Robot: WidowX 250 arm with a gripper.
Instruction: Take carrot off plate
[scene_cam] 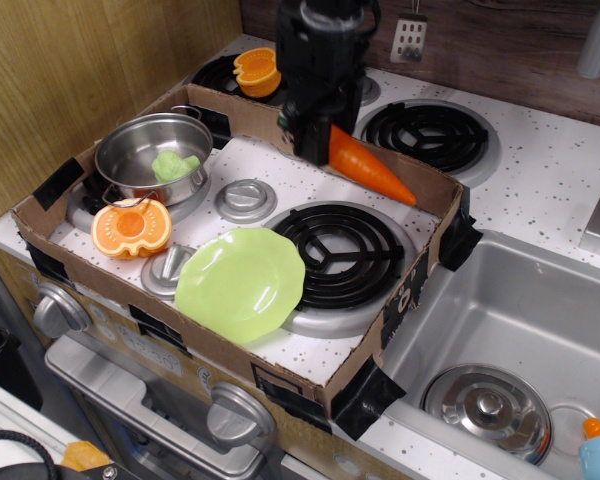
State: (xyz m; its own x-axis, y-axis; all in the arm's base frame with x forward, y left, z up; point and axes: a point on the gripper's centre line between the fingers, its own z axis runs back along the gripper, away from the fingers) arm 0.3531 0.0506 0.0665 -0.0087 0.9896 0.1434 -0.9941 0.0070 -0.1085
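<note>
Left of the burner [330, 255], the plate [240, 283] lies bare in the cardboard box [398, 188]. Behind the burner, the fingers [315, 140] grasp the carrot [368, 166] by its thick end, tip pointing right, inside the box's back wall.

Carrot [368, 167] aloft, plate [240, 283] bare

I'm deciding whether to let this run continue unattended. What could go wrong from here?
The gripper holds the carrot only by its thick end, with the tapered tip sticking out in front of the cardboard wall; the tip might snag that wall on a low move. Held so far from its middle, the carrot could also tilt or slip and drop onto the black burner below, perhaps rolling back toward the plate.
</note>
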